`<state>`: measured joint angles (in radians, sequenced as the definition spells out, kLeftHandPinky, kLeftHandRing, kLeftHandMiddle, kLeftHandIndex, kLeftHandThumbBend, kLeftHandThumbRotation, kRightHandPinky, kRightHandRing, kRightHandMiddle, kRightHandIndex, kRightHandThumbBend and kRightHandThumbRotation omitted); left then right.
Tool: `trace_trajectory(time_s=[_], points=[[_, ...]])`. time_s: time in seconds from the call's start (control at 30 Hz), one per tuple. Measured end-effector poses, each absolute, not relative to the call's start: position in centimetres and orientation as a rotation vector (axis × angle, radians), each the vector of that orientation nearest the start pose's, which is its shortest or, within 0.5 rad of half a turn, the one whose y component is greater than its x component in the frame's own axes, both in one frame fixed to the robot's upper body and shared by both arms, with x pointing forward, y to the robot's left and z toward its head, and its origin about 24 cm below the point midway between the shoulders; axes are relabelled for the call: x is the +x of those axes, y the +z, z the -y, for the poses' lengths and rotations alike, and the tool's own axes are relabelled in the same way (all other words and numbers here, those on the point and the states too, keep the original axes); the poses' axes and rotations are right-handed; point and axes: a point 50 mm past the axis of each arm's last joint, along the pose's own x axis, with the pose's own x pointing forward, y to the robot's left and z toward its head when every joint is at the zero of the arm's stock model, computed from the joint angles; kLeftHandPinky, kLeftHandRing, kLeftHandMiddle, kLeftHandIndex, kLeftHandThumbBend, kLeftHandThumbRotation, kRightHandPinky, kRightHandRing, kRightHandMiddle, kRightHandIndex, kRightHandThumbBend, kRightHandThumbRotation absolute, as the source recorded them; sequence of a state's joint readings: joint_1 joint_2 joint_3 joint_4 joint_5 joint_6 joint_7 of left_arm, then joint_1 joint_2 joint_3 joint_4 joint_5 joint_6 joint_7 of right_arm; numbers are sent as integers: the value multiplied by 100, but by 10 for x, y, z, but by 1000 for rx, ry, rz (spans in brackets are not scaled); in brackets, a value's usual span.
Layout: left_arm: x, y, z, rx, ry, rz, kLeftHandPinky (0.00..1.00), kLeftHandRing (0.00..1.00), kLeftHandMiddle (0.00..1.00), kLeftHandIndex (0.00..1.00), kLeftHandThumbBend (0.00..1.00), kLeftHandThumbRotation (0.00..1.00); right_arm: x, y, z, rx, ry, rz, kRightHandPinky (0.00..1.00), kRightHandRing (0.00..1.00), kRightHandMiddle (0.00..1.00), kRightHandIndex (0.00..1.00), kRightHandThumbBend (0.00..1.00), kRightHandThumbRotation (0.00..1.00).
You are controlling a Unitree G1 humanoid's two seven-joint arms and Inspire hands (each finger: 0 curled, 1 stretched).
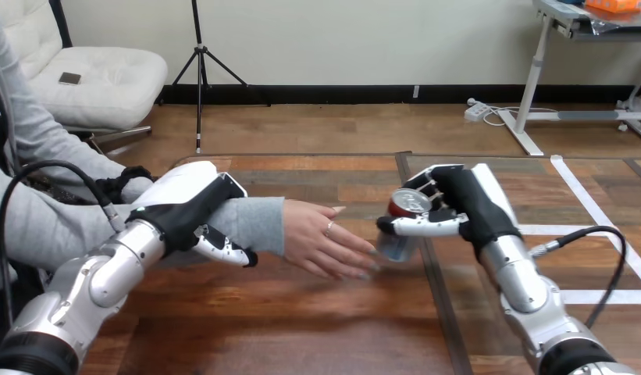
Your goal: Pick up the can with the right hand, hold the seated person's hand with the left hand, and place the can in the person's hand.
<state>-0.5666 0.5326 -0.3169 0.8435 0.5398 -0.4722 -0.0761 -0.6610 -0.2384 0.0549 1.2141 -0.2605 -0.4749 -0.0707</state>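
My right hand (457,207) is shut on a can (401,223) with a red top and silver body, held tilted just above the table at centre right. The person's hand (325,241) reaches in from the left, palm open, its fingertips touching or nearly touching the can's lower side. My left hand (194,205) lies over the person's grey-sleeved forearm, fingers and thumb curled round it just behind the wrist.
The wooden table (301,328) has a dark seam running front to back just right of the can. White tape lines (590,207) mark the table's right part.
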Motion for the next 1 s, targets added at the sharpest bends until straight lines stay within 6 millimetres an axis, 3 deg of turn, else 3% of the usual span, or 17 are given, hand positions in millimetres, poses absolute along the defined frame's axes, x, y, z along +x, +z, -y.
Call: trace_trajectory(time_s=[1.0], points=[[335, 45, -196, 1122, -513, 46, 13, 18, 26, 28, 63, 0, 353, 25, 137, -476, 218, -21, 32, 34, 40, 43, 78, 0]])
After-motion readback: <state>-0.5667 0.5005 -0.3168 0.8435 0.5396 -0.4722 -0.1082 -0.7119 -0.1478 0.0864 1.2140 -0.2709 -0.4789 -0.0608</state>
